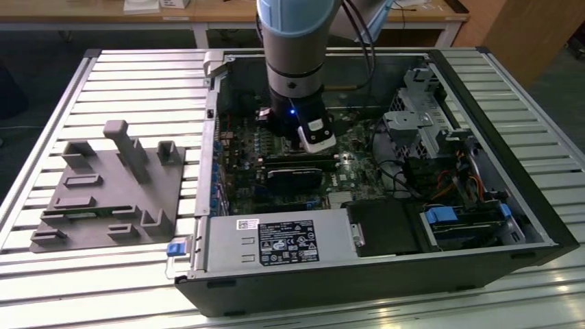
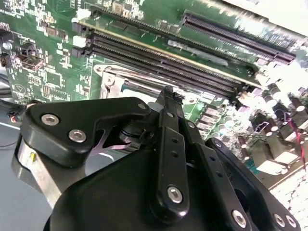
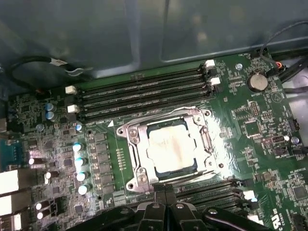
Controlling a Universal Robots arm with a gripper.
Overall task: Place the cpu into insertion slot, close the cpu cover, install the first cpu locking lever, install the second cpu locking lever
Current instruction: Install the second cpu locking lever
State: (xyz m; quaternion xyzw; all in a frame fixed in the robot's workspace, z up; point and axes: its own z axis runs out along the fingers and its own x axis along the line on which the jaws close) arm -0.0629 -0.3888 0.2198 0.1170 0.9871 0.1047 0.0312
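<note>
One open computer case (image 1: 512,205) is lying on one slatted desk (image 1: 137,89), and one grey fixture block (image 1: 109,199) is sitting beside it. One arm (image 1: 292,62) is reaching into the case, carrying one hand (image 3: 166,195). In the first wrist view, one cpu (image 3: 172,147) is sitting in one insertion slot (image 3: 134,139), four long memory slots (image 3: 139,94) are running beside it, one coin battery (image 3: 257,81) is showing, and one labelled grey power-supply box (image 1: 274,240) is sitting in the case.
</note>
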